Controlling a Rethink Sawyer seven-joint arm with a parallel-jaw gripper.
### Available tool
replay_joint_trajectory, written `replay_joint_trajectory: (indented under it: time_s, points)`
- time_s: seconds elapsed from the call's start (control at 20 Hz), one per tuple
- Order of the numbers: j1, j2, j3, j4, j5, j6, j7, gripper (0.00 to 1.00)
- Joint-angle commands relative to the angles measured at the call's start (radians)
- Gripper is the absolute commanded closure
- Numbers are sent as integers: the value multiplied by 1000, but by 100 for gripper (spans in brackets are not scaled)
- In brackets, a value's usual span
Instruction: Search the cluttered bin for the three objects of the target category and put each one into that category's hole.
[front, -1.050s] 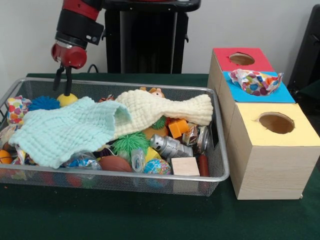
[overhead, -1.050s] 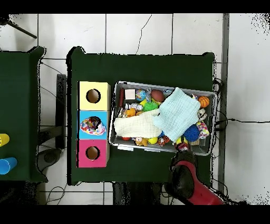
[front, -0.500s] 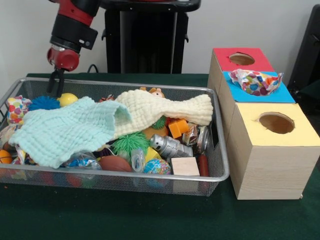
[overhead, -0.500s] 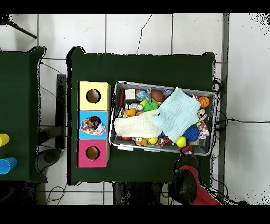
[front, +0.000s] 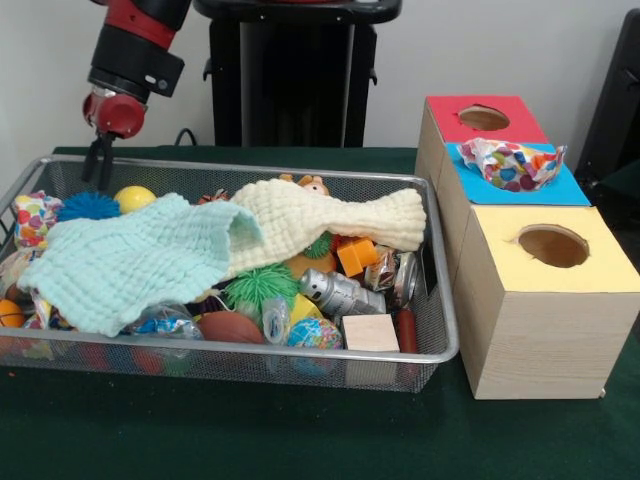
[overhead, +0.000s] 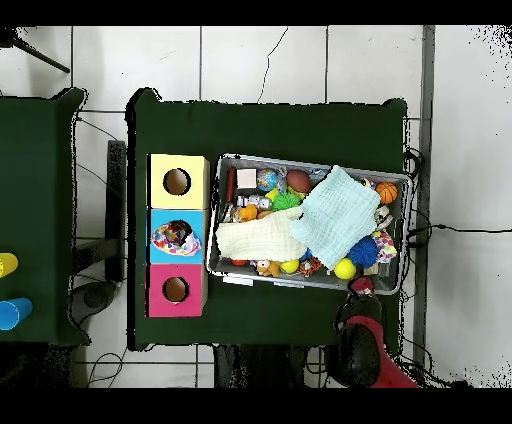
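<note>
Green cloth covers the counter (front: 300, 440). Nearest in the wire bin (front: 440, 330) lie a wood block (front: 371, 332), a silver can (front: 338, 291) and a spiky green ball (front: 260, 285). Mint cloth (front: 130, 262) and cream cloth (front: 330, 222) drape the pile. Right stand yellow (front: 553, 246), blue (front: 515, 165) and red (front: 484, 118) hole boxes, patterned fabric in the blue one. Far left, a yellow ball (front: 134, 198) sits just below the gripper (front: 98, 165), jaws wide open, empty, over the bin's far rim.
</note>
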Motion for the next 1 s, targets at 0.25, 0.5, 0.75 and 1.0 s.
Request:
replay_joint_trajectory:
  time_s: [0.25,0.5,0.75,1.0]
  points:
    - [-68,5,128,-105,-77,53,249,0]
    - [-86,8,137,-129,-86,67,232,0]
    - [-90,4,138,-145,-83,76,214,0]
    - [-102,12,147,-175,-95,89,205,0]
